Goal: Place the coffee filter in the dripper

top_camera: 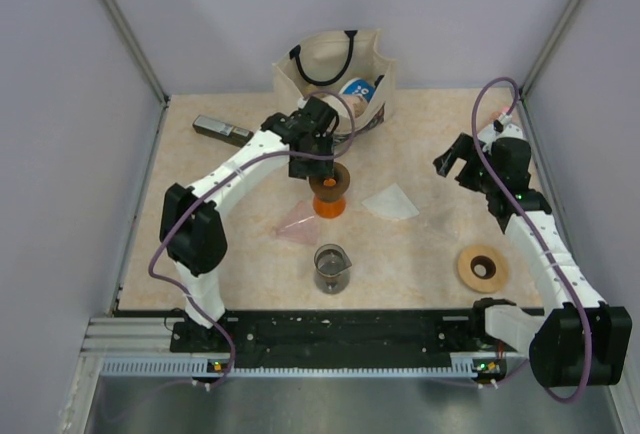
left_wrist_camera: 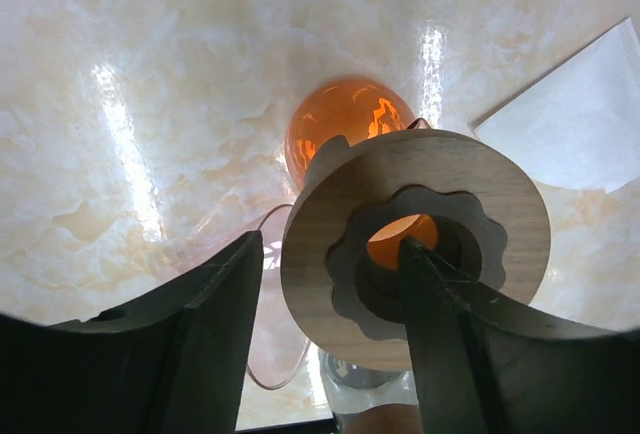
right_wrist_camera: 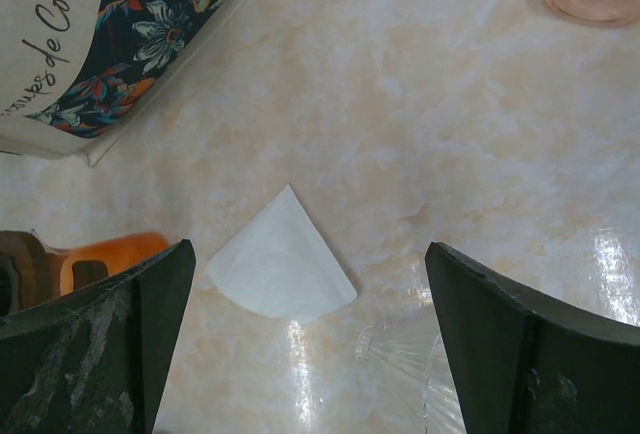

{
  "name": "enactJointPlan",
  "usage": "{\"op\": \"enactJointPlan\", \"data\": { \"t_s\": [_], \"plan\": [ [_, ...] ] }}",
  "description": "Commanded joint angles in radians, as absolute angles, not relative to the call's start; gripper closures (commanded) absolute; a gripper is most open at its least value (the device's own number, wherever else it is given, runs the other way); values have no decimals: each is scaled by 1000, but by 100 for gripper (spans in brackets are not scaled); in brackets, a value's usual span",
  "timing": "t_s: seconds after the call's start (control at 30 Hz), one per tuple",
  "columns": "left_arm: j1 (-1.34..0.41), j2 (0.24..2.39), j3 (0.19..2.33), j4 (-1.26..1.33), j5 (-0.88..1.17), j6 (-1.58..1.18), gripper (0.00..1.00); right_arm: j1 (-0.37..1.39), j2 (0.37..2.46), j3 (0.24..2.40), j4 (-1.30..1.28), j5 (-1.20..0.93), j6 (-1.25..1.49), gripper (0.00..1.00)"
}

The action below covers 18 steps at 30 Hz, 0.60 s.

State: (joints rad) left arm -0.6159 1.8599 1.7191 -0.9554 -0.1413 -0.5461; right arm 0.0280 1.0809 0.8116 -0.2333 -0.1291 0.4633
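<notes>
White paper coffee filter (right_wrist_camera: 281, 266) flat | near right hand (right_wrist_camera: 310, 254), untouched | hand wide open, empty

The left arm (top_camera: 245, 159) rises from its base at the near edge of the surface (top_camera: 420, 254), bends at the elbow and stretches toward the far middle, with its wrist tipped down. The left gripper (top_camera: 325, 166) points down at a slant, its 2 jaws parted partway. The right arm (top_camera: 540, 244) runs along the right edge, its wrist turned inward. The right gripper (top_camera: 450, 166) hangs above the surface with its 2 jaws spread wide.
</notes>
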Motion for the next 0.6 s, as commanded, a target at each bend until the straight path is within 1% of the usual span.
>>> {"op": "enactJointPlan", "data": {
  "t_s": [0.0,0.17,0.27,0.37,0.57],
  "plan": [
    [-620,1810,1769,-945,-175,-529,34,20,1063,833,-233,-132,448,1],
    [-620,1760,1760,-937,-173,-514,20,20,1058,833,-235,-130,448,1],
    [-620,1692,1720,-904,-181,-503,1,20,1058,834,-238,-135,445,1],
    [-617,1619,1654,-847,-198,-503,1,20,1062,838,-241,-143,446,1],
    [-614,1448,1479,-775,-356,-532,1,20,1072,841,-241,-166,443,1]
  ]
}}
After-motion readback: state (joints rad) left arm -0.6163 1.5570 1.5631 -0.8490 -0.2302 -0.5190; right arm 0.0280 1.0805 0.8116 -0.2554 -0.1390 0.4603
